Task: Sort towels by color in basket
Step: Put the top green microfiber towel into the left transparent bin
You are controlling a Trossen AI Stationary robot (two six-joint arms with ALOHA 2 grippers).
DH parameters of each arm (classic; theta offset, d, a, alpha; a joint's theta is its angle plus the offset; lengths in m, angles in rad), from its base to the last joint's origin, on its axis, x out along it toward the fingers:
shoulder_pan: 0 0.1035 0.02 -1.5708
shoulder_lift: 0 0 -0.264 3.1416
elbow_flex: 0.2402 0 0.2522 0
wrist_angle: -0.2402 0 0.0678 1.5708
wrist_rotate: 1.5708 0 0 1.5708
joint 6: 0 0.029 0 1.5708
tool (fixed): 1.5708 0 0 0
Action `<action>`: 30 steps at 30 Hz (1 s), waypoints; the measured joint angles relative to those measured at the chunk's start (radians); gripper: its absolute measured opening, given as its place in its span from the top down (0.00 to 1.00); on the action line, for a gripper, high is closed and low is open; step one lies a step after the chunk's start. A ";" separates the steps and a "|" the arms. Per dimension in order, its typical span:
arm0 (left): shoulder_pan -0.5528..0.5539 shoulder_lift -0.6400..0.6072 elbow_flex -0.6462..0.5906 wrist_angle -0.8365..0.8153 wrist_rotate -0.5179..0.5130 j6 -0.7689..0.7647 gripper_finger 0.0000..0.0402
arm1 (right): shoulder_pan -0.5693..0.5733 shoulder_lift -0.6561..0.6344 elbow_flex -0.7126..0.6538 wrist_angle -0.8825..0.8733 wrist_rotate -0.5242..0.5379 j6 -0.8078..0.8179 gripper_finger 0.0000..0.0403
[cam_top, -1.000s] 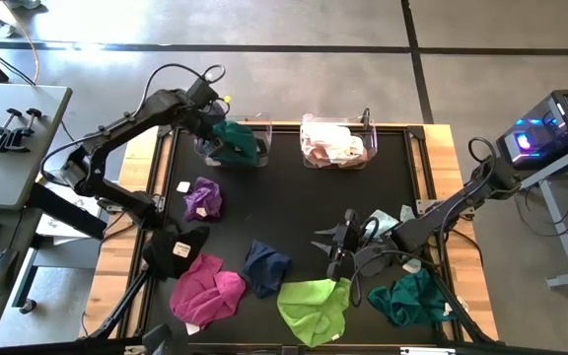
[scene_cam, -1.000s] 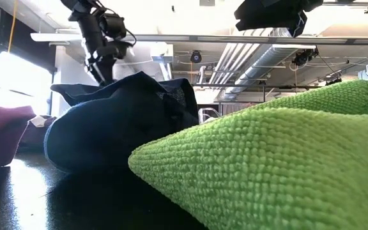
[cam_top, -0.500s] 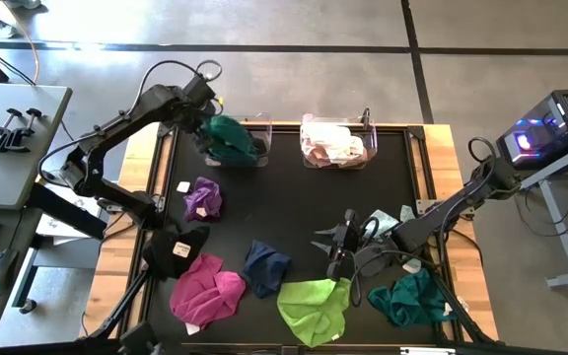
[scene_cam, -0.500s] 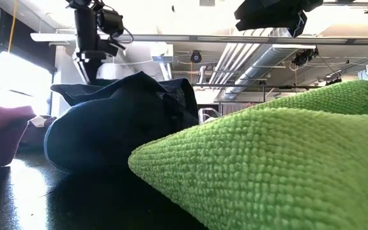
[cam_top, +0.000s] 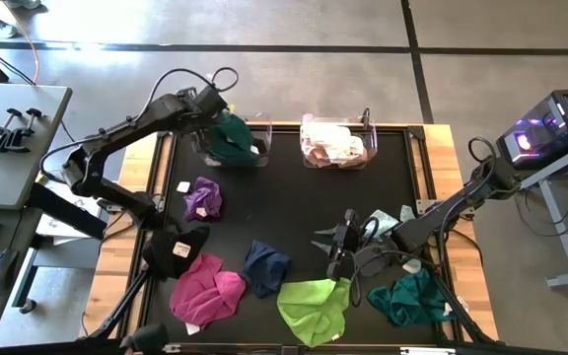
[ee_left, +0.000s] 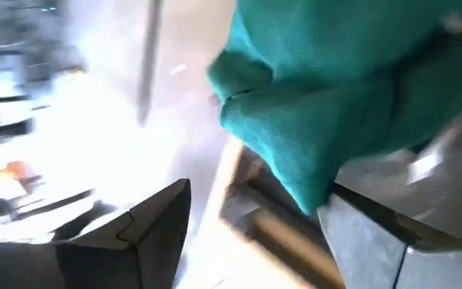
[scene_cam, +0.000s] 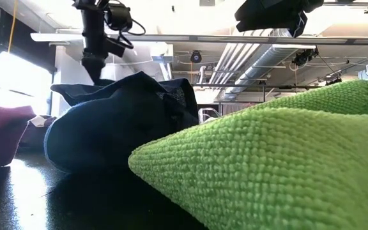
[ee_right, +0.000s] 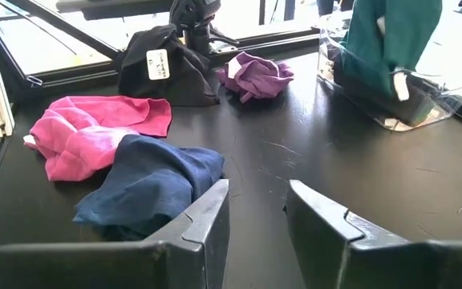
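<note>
1. Towels are soft and floppy, light as anything. Pinch a raised fold near the middle; grab an edge and it'll just drape and drag.
2. Two clear bins at 12 o'clock on the counter. The left bin has a teal towel heaped in it and poking over the rim. The right bin holds pale towels, white and pinkish.
3. Left claw sits over the left bin, fingers apart beside the teal cloth, not pinching it as far as I can see.
4. Right claw hangs around 5 o'clock, fingers partly apart, nothing between them, just above the lime towel.
5. Loose ones: purple, black, magenta, navy, another teal.
</note>
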 joint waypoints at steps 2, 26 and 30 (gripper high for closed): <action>-0.015 0.000 0.000 0.000 -0.057 0.020 0.37 | 0.000 0.000 0.000 0.000 0.000 0.001 0.71; 0.118 -0.001 0.123 -0.158 0.407 -0.260 0.34 | -0.002 0.000 0.000 -0.007 0.000 0.001 0.71; 0.139 -0.001 0.161 -0.242 0.407 -0.257 0.35 | -0.003 0.000 0.000 -0.007 0.000 0.001 0.71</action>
